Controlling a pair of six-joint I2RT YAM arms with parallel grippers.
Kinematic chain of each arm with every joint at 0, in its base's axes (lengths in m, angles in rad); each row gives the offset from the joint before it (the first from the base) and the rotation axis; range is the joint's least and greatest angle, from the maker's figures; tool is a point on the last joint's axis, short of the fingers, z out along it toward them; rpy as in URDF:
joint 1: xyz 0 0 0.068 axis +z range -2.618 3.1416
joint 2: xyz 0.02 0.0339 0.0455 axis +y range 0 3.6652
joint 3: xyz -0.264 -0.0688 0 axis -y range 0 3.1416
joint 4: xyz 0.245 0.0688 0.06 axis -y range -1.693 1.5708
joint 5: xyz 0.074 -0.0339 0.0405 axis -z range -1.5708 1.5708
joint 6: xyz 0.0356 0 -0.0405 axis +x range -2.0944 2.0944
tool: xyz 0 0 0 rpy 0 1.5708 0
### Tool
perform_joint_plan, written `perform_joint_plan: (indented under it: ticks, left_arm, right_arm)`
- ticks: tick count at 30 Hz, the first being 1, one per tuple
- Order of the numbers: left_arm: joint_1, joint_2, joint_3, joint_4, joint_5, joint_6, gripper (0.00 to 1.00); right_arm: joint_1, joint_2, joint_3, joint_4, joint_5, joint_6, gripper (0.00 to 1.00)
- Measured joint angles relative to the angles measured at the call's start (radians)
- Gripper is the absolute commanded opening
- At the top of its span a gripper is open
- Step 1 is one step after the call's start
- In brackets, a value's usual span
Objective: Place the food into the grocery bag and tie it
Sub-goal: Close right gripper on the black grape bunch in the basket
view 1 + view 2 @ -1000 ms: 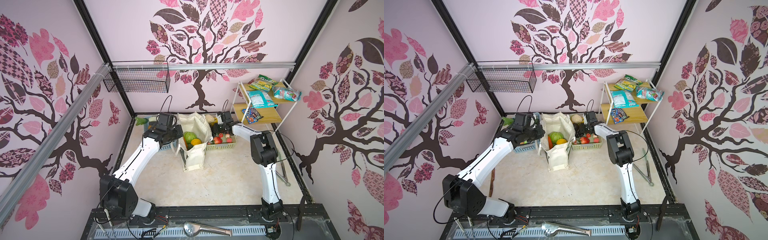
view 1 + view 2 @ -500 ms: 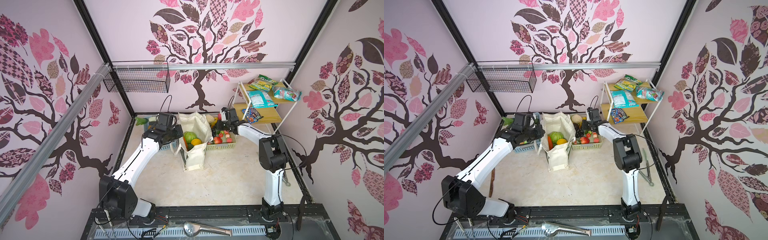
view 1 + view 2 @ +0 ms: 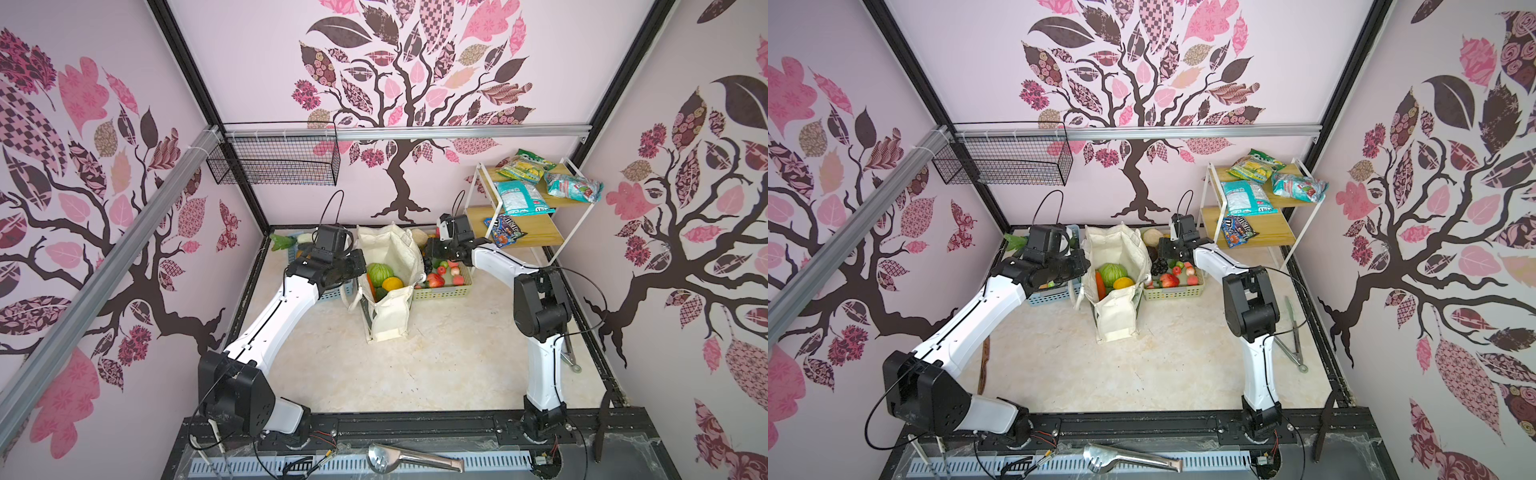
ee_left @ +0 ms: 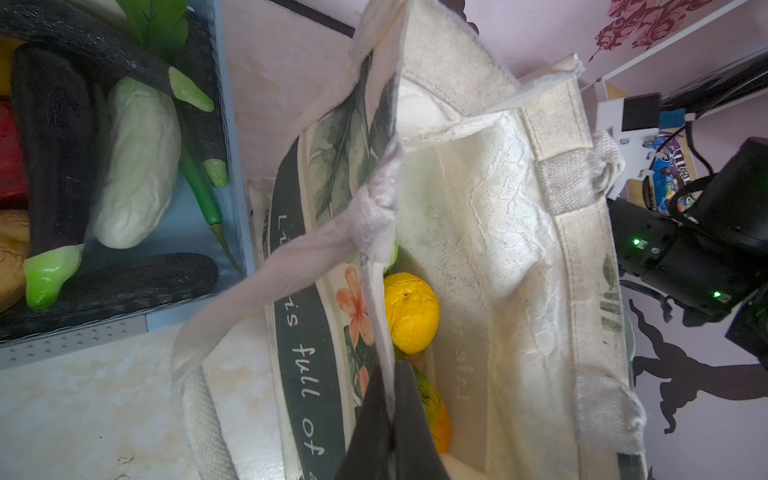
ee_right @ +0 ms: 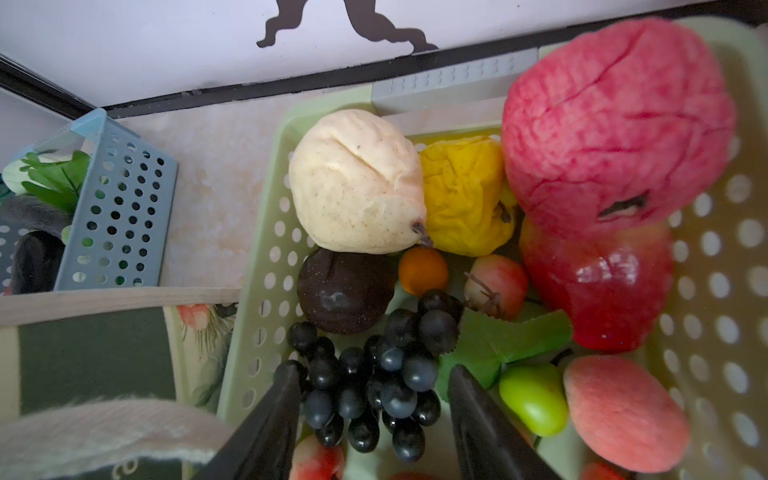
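The cream grocery bag (image 3: 390,320) (image 3: 1117,320) stands open mid-table, with a green round fruit (image 3: 380,272) and an orange (image 3: 392,284) inside. My left gripper (image 3: 357,266) (image 4: 392,386) is shut on the bag's left rim (image 4: 386,232), next to a yellow fruit (image 4: 411,311). My right gripper (image 3: 430,249) (image 5: 374,370) hangs open over the green basket (image 3: 442,293) (image 5: 266,249), its fingers either side of a dark grape bunch (image 5: 374,390). More food lies there: a pale pear (image 5: 357,183), a pink-red fruit (image 5: 615,124) and a dark plum (image 5: 340,291).
A blue basket (image 3: 332,293) (image 4: 232,166) of vegetables stands left of the bag. A shelf (image 3: 528,232) with snack packets is at the back right, and a wire basket (image 3: 274,166) hangs on the rail. Tongs (image 3: 569,357) lie by the right arm's base.
The right arm's elbow swung out to the right and its jaws opened wider over the grapes. The left arm and the bag have not moved.
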Motion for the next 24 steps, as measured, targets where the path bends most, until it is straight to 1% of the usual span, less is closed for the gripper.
perform_joint_plan:
  ticks: [11, 12, 16, 21, 24]
  left_arm:
    - [0.000, 0.000, 0.000, 0.000, 0.000, 0.000, 0.00]
    - [0.000, 0.000, 0.000, 0.000, 0.000, 0.000, 0.00]
    - [0.000, 0.001, 0.000, 0.000, 0.000, 0.001, 0.00]
    - [0.000, 0.001, 0.000, -0.001, -0.001, 0.002, 0.00]
    - [0.000, 0.001, 0.000, -0.002, -0.001, 0.002, 0.00]
  right_arm:
    - [-0.001, 0.098, 0.004, -0.016, -0.011, 0.033, 0.60]
    - [-0.001, 0.105, 0.011, -0.016, -0.013, 0.035, 0.58]
    - [-0.001, 0.119, 0.020, 0.003, -0.024, 0.056, 0.44]
    - [-0.002, 0.119, 0.019, 0.018, -0.031, 0.073, 0.32]
    - [-0.002, 0.118, 0.018, 0.027, -0.031, 0.078, 0.27]
